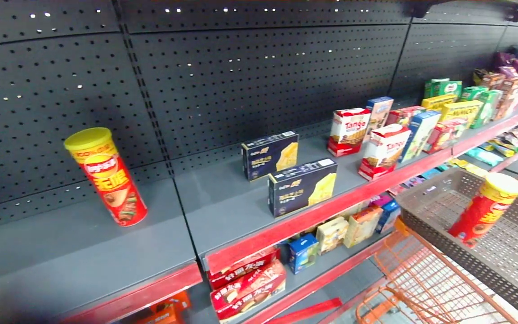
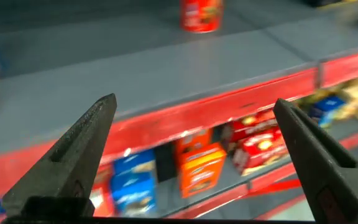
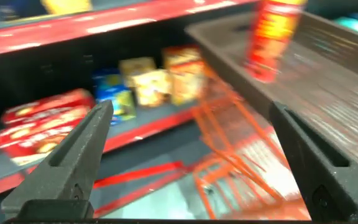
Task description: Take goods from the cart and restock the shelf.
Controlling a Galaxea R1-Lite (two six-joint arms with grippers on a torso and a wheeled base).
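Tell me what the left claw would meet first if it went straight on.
Probably the shelf's red front edge, straight ahead of the open left claw; depth is hard to judge.

Orange boxes and blue boxes are seen side by side beyond the left end effector; yellow boxes and red packs are seen beyond the right end effector.

2 red chip cans (1 shelf, 1 basket); 2 navy boxes; 2 red-white boxes.

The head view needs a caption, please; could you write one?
One red can stands on the shelf; a second can waits in the basket.
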